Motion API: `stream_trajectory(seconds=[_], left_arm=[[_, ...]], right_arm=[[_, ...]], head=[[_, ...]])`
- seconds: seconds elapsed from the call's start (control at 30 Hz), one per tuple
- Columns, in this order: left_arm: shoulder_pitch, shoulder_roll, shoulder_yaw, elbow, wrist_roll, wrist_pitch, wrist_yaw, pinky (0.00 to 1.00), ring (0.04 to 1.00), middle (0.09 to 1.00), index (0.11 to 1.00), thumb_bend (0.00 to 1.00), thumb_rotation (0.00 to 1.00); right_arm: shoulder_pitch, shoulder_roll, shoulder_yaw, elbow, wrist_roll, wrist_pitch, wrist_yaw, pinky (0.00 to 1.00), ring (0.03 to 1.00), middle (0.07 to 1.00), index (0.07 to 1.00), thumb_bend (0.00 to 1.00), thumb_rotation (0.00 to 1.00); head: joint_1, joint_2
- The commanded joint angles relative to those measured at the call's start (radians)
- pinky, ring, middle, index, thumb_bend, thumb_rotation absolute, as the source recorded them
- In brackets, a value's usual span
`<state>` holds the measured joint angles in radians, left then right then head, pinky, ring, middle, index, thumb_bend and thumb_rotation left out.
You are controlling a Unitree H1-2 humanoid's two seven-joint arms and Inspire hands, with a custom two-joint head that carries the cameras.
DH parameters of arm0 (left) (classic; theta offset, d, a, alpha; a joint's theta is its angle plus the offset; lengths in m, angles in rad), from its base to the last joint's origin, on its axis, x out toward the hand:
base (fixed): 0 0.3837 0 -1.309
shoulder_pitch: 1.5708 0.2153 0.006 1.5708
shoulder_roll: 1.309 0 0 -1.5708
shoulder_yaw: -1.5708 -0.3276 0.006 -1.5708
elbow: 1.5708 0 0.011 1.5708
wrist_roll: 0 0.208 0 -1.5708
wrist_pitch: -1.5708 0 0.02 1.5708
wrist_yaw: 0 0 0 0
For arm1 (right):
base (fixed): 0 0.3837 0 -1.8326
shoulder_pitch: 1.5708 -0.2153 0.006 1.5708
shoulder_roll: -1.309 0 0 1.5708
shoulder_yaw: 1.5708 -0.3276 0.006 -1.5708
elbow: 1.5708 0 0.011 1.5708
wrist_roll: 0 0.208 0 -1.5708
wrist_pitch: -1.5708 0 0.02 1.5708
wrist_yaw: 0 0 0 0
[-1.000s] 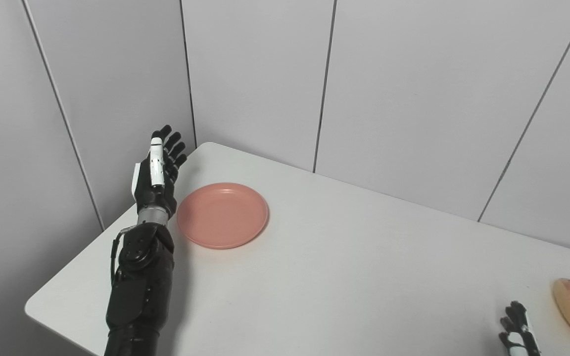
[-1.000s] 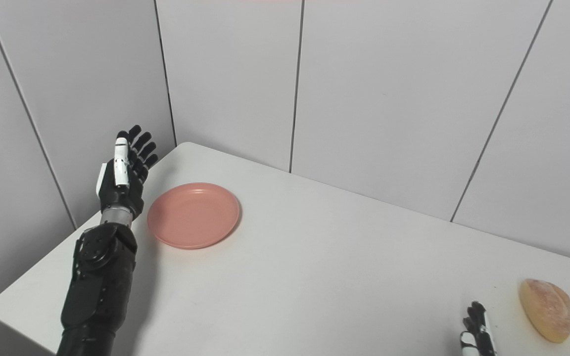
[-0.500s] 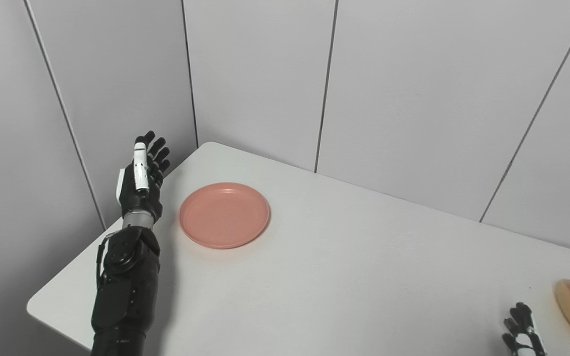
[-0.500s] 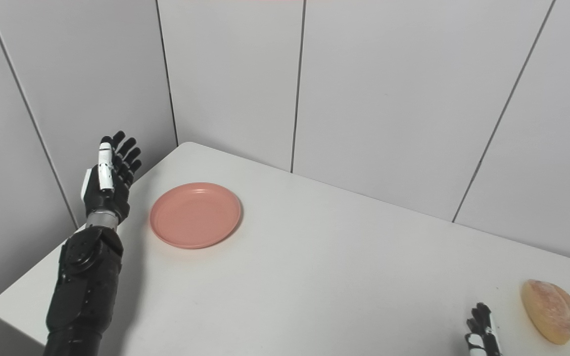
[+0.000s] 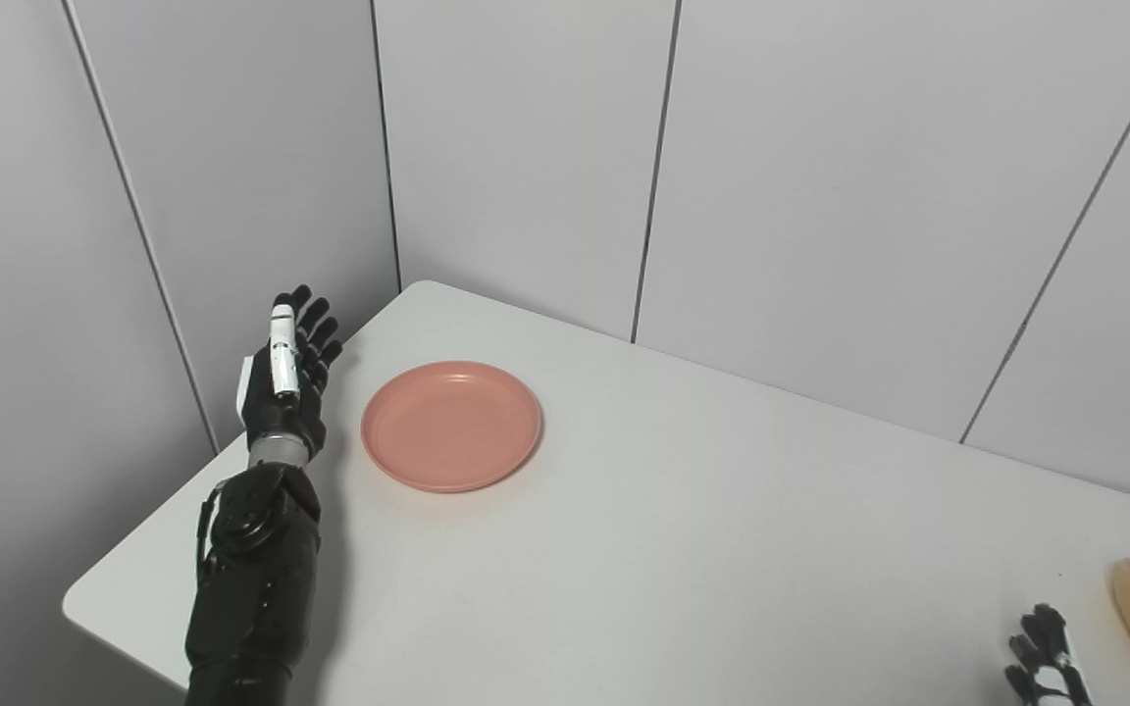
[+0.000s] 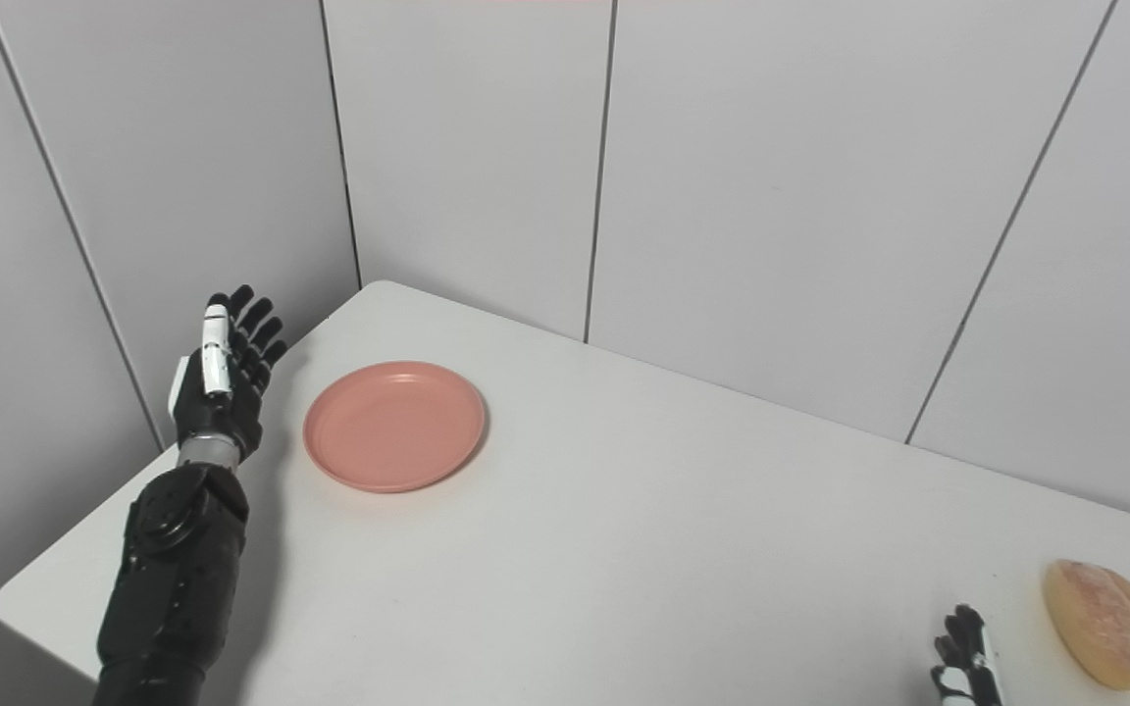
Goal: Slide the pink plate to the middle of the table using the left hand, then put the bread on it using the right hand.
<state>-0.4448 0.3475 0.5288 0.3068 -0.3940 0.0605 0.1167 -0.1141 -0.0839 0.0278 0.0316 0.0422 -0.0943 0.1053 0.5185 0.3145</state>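
At the near right edge, the fingers, the thumb and part of the right hand point(image 6: 962, 659) itself are seen above the picture's bottom edge. The bread point(image 6: 1099, 622) is laid on the table point(image 6: 643, 549) just to the right of that hand, apart from it, near the table's right side; in the left eye view it is cut by the picture's edge.

A wide bare stretch of white tabletop is seen between the bread and the pink plate point(image 5: 452, 425), across the whole middle of the table.

At the near left, the left forearm is raised over the table's left edge, close to the rounded near corner. The left hand point(image 5: 282, 390) is held upright with the fingers extended and spread, nothing gripped. A narrow strip of table is left between the hand and the plate's left rim, so no contact is made.

The plate is set flat in the far left part of the table, inside the left and far edges, with bare surface all around it. Grey wall panels point(image 6: 771, 196) are met by the far edge.
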Motion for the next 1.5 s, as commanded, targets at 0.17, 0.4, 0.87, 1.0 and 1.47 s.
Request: stream_trajectory(seconds=[0.17,0.4,0.87,1.0,1.47], left_arm=[[-0.024,0.019,-0.005,0.013,-0.014,-0.034,-0.022,0.92,0.894,0.891,0.876,0.30,1.00],[-0.021,0.020,-0.013,0.065,-0.021,-0.059,-0.047,0.92,0.903,0.900,0.888,0.26,1.00],[-0.011,-0.008,-0.016,0.071,-0.036,-0.060,-0.074,0.92,0.925,0.925,0.911,0.29,1.00],[-0.007,-0.019,-0.024,0.062,-0.026,-0.058,-0.068,0.93,0.917,0.915,0.904,0.31,1.00],[-0.010,-0.061,-0.078,0.051,-0.015,-0.046,-0.060,0.89,0.897,0.897,0.885,0.30,1.00]], right_arm=[[0.018,-0.017,-0.016,0.018,0.020,-0.019,0.014,1.00,1.000,1.000,1.000,0.24,1.00],[0.023,-0.015,-0.018,0.005,0.012,0.002,0.010,1.00,1.000,1.000,1.000,0.25,1.00],[0.018,-0.021,-0.022,0.014,0.029,-0.020,0.024,1.00,1.000,1.000,1.000,0.27,1.00],[0.020,-0.021,-0.023,0.009,0.030,-0.012,0.021,1.00,1.000,1.000,1.000,0.29,1.00],[0.015,-0.017,-0.021,0.024,0.024,-0.034,0.018,1.00,1.000,1.000,1.000,0.33,1.00]], head=[[0.001,0.004],[0.002,0.008],[0.004,0.002],[0.002,0.003],[-0.012,0.005]])
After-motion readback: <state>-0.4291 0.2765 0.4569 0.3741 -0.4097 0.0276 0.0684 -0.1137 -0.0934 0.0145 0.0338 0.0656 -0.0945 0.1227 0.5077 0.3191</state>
